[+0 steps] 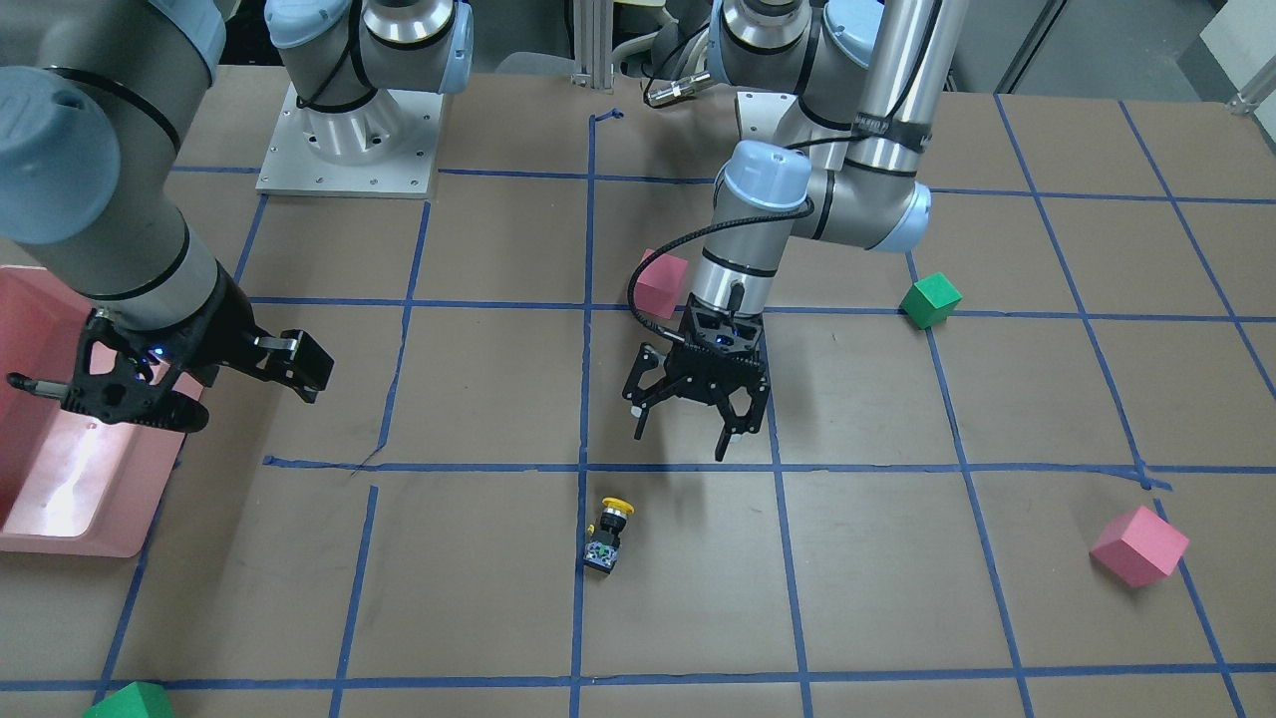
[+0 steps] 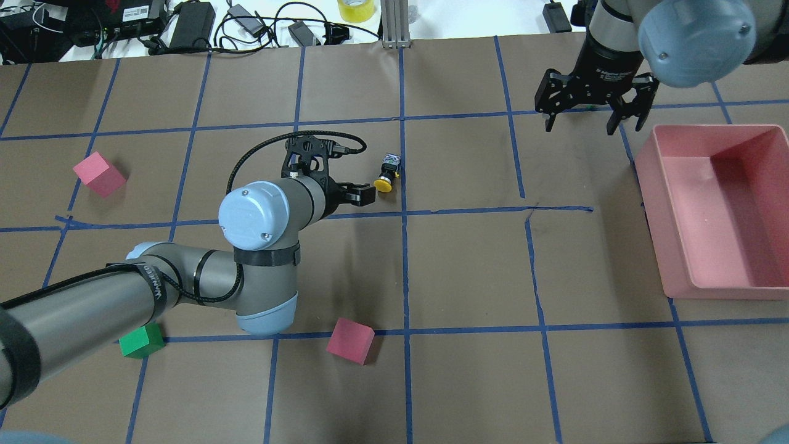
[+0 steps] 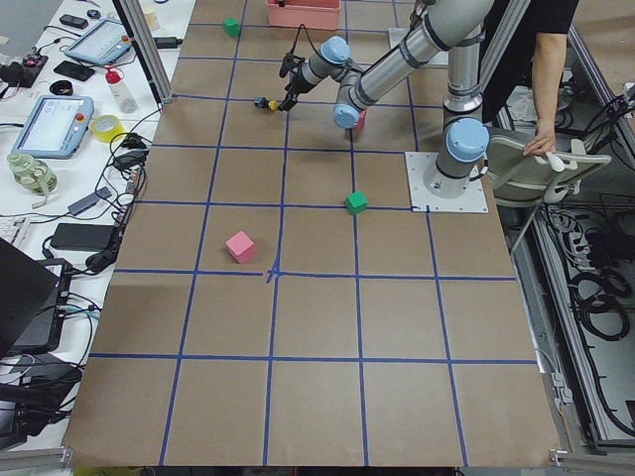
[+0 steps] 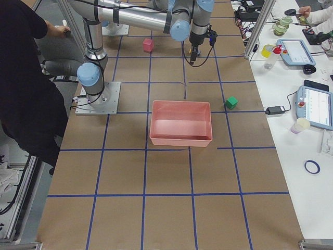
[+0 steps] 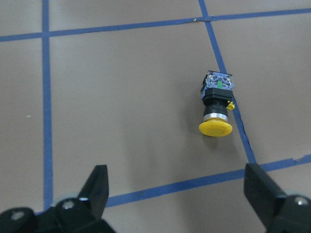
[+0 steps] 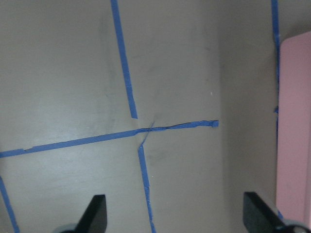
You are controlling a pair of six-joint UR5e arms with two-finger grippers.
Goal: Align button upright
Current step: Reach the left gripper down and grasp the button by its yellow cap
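Observation:
The button (image 1: pixel 608 532) lies on its side on the brown paper, beside a blue tape line, with its yellow cap pointing toward the robot. It also shows in the overhead view (image 2: pixel 387 174) and the left wrist view (image 5: pixel 217 104). My left gripper (image 1: pixel 681 444) is open and empty. It hangs above the table a short way on the robot's side of the button, which sits ahead of and right of its fingertips (image 5: pixel 99 182). My right gripper (image 2: pixel 579 126) is open and empty, far from the button, near the pink bin.
A pink bin (image 2: pixel 650 203) stands at the robot's right. Pink cubes (image 2: pixel 98 174) (image 2: pixel 350 341) and a green cube (image 2: pixel 140 341) lie around the left arm. Another green cube (image 1: pixel 130 703) sits at the far table edge. Blue tape lines grid the paper.

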